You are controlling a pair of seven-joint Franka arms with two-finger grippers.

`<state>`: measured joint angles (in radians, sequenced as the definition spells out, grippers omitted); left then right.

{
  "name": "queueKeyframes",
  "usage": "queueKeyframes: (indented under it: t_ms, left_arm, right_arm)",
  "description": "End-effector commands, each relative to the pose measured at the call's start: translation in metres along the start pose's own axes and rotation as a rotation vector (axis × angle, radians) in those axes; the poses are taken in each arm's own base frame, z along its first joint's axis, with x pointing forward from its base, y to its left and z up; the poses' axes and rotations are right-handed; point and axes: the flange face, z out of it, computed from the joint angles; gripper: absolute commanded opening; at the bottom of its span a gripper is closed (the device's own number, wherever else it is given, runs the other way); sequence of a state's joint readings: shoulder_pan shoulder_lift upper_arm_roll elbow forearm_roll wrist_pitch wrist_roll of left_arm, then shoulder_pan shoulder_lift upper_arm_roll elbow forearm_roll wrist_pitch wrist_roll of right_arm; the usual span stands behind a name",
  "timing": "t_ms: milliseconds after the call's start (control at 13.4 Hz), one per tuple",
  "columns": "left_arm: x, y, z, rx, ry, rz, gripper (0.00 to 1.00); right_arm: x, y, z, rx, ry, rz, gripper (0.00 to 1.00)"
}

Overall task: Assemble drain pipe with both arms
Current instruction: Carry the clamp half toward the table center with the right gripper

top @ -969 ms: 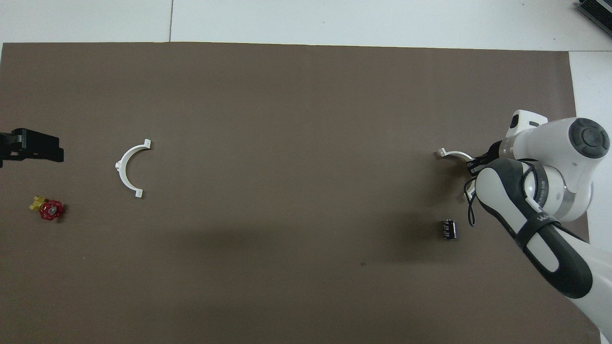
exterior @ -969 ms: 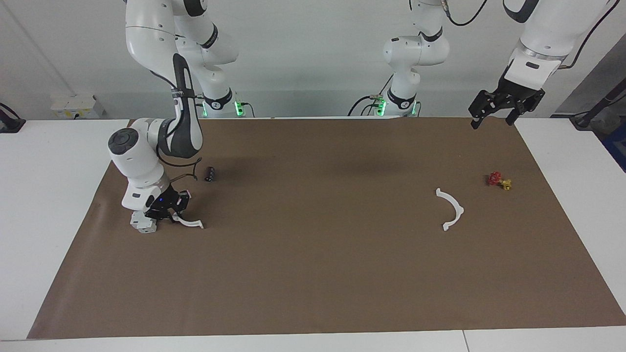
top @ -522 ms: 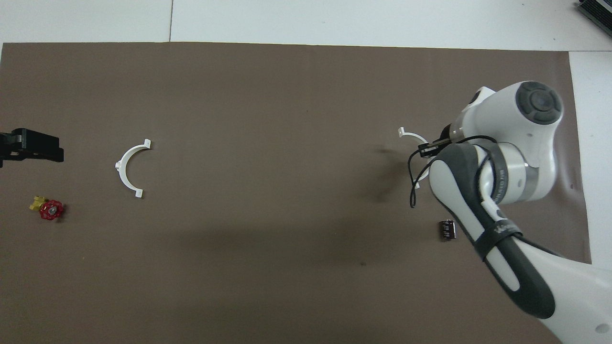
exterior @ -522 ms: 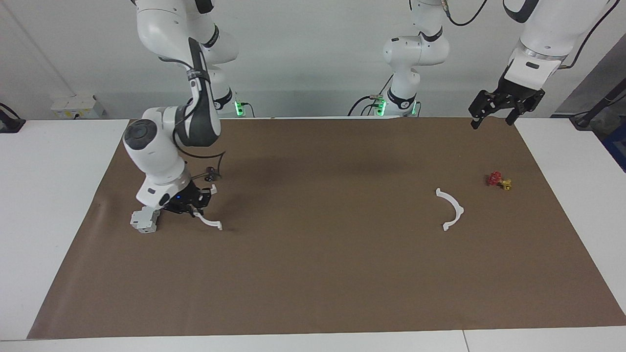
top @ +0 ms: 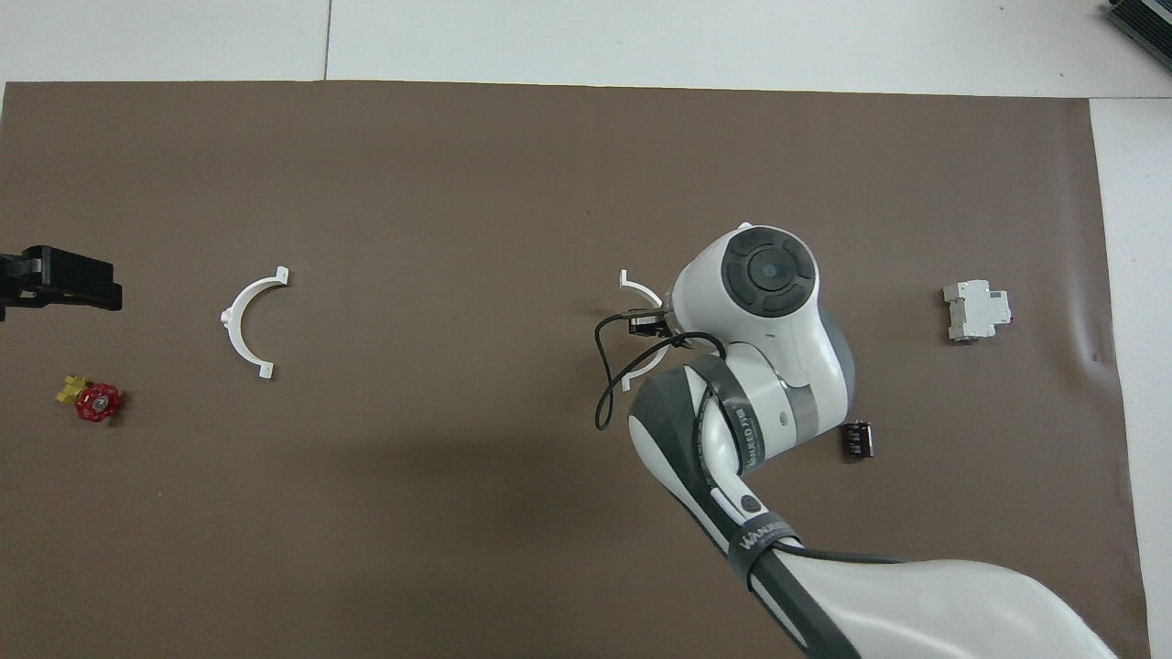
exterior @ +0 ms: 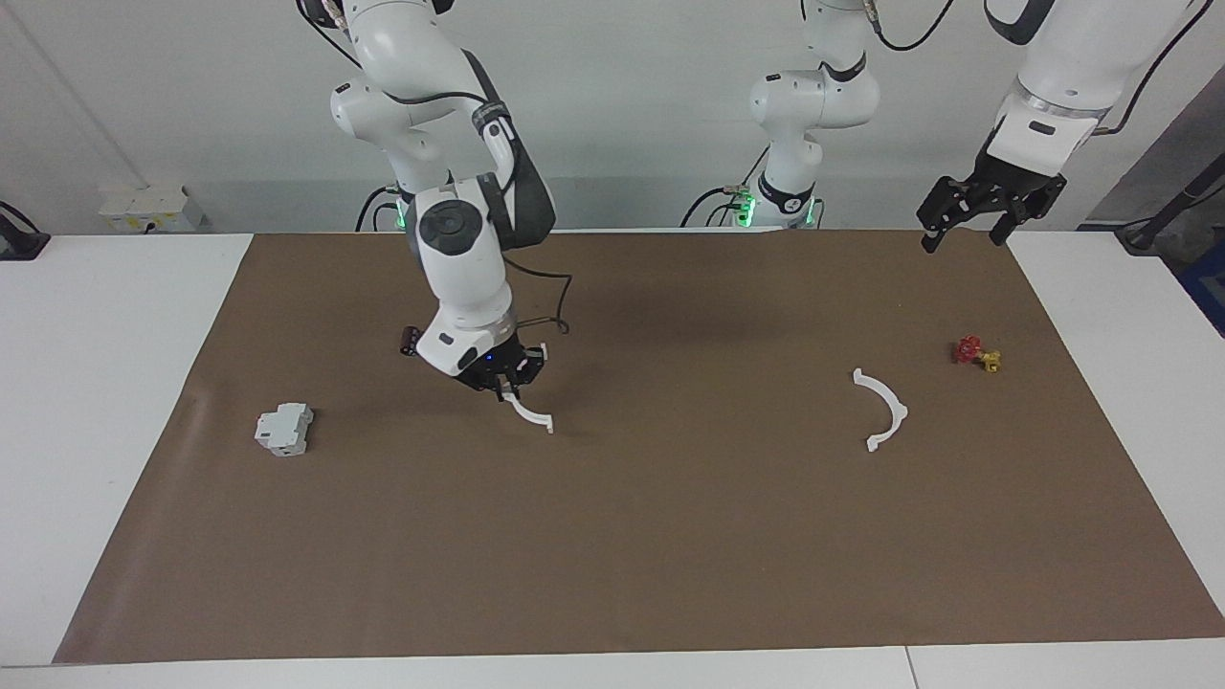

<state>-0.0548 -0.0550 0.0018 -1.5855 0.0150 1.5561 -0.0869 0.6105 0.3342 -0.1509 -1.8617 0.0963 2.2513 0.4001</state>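
Since a second ago, the right gripper [exterior: 504,386] has carried its white pipe half [exterior: 532,414] away from the grey-white block [exterior: 284,429] and toward the middle of the brown mat [exterior: 612,536]; the block now sits alone near the right arm's end. Its fingertips are pinched on the arc's middle, and the arc hangs just above the mat, its lower tab close to the surface. A small black cylinder [top: 858,440] lies nearer the robots than the block. The second pipe half [exterior: 882,410] lies flat toward the left arm's end, unmoved, with a red and yellow valve [exterior: 976,354] beside it. The left gripper [exterior: 965,230] waits, fingers spread, above the mat's side edge.
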Motion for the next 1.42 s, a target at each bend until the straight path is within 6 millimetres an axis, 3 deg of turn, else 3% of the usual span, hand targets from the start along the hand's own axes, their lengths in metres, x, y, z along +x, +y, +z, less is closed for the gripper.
queueKeyframes:
  t_ms: [0,298,820,1043,1192,1267,1341]
  left_arm:
    - [-0.005,-0.004,-0.001,0.018,0.008,0.0,1.0]
    - [-0.005,-0.004,-0.001,0.018,0.008,0.001,1.0]
    - [-0.005,-0.004,-0.001,0.017,0.008,-0.002,1.0]
    - [-0.005,-0.004,-0.001,0.017,0.008,-0.002,1.0]
    - [-0.005,-0.004,-0.001,0.018,0.008,-0.002,1.0]
    - [-0.005,-0.004,-0.001,0.018,0.008,0.0,1.0]
    - [-0.005,-0.004,-0.001,0.018,0.008,-0.002,1.0]
  right_arm:
    - [-0.002,-0.024,0.026,-0.007,0.012,0.03,0.0]
    - [-0.016,-0.041,0.048,-0.017,0.007,0.008,0.0]
    - [-0.022,-0.038,0.054,-0.031,0.0,-0.002,0.0]
    - [-0.033,-0.05,0.055,-0.036,-0.004,-0.038,0.25]
    - [-0.033,-0.051,0.055,-0.053,0.006,-0.078,0.35]
    - [-0.033,-0.05,0.055,-0.059,0.009,-0.096,0.49]
    - [-0.032,-0.05,0.055,-0.059,0.009,-0.094,0.74]
